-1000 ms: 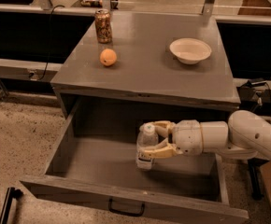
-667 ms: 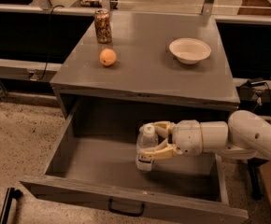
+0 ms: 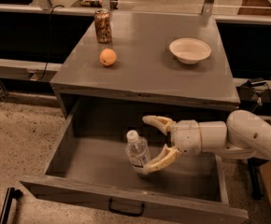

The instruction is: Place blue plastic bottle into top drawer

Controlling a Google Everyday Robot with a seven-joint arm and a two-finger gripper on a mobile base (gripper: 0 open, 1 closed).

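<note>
Letting go: gripper fingers now spread wide, bottle sits btwn them in drawer, so task's prob. done.

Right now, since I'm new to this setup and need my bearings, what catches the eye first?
The open gripper reaches from the right into the pulled-out top drawer, beside the blue plastic bottle standing there. On the cabinet top sit a brown can back left, an orange before it, and a white bowl right.
</note>
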